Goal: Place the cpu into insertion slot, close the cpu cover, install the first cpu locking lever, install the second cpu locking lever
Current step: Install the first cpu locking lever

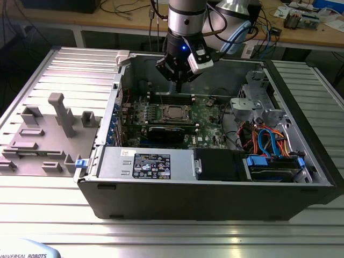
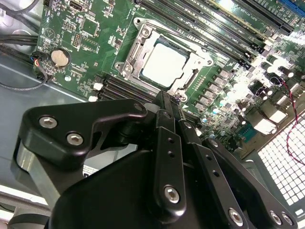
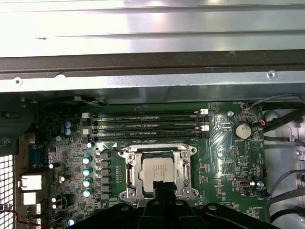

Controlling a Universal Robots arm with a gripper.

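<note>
Above the open case, gripper (image 1: 178, 81) hangs just over the insertion slot (image 3: 157, 151), jaws pinched together and empty, likely to give a narrow pushing tip. cpu (image 2: 164, 64) sits in the slot with the cpu cover (image 2: 136, 47) down around it. Whether the levers are latched is unclear.

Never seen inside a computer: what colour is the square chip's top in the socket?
The cpu has a dull silver-grey top, clearest in the first wrist view.
</note>
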